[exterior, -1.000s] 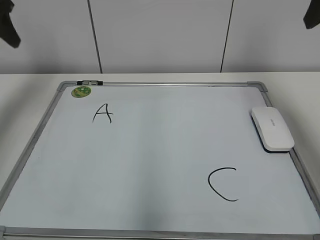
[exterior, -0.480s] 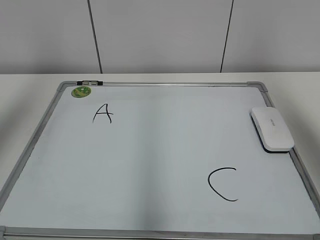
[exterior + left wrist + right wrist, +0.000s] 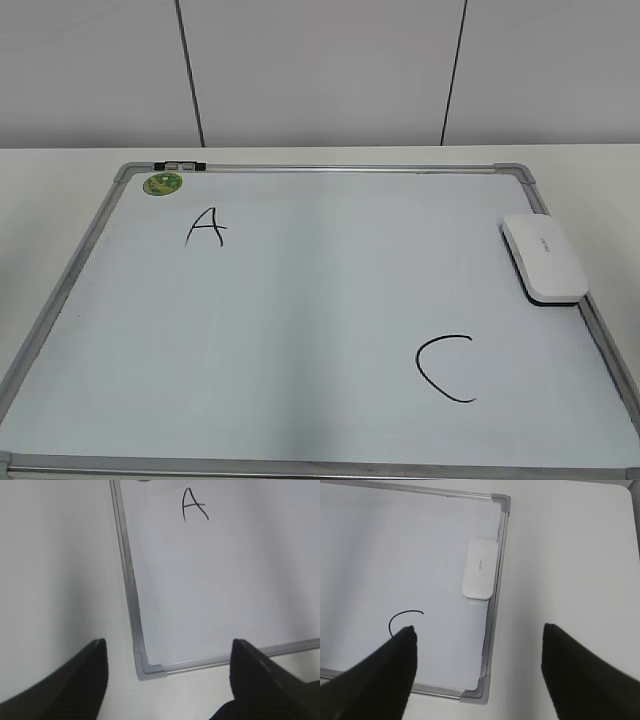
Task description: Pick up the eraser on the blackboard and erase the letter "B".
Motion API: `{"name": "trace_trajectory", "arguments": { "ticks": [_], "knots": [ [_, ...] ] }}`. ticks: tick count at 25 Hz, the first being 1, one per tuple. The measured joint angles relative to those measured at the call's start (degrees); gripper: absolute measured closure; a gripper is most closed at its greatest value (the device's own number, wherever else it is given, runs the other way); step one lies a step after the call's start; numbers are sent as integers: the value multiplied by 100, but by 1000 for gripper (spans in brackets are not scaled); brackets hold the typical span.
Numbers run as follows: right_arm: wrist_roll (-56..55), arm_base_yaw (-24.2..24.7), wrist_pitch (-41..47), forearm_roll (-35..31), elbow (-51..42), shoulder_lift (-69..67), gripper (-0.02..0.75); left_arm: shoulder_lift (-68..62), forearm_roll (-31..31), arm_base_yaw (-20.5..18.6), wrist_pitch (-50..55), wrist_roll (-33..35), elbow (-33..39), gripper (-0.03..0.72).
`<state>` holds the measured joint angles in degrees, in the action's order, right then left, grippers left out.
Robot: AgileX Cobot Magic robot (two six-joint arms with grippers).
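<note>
White eraser [image 3: 544,258] on blackboard [image 3: 300,330] right edge; both hands [image 3: 167,680] [image 3: 477,667] released, high.

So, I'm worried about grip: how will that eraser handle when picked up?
The eraser looks like a stiff plastic block, so it probably won't flex. Its smooth rounded shell may be slippery. Lying flat and low by the blackboard frame, it shouldn't roll or tip.
</note>
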<state>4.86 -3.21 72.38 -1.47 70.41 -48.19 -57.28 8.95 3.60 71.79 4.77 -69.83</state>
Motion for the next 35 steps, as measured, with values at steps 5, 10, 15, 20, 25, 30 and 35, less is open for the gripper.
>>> {"name": "trace_trajectory", "arguments": {
  "ticks": [5, 10, 15, 20, 25, 30, 35],
  "knots": [
    [-137, 0, 24, 11, -810, 1077, 146, 951, 0, 0, 25, 0, 940, 134],
    [-233, 0, 35, 79, -1600, 1954, 146, 1838, -9, 0, 36, -47, 1775, 134],
    [-271, 0, 32, 286, -2260, 2660, 146, 2608, -204, 0, 47, -196, 2538, 134],
    [-279, 0, 32, 372, -2931, 3181, 146, 3294, -355, 0, 31, -231, 3189, 134],
    [-279, 0, 32, 505, -3512, 3482, 146, 3731, -486, 0, -307, -239, 3597, 134],
    [-279, 0, -208, 519, -3936, 3571, 146, 3830, -603, 0, -796, -239, 3985, 134],
    [-283, 0, -576, 563, -4077, 3571, 146, 3830, -676, 0, -880, -267, 4047, 134]
  ]
}}
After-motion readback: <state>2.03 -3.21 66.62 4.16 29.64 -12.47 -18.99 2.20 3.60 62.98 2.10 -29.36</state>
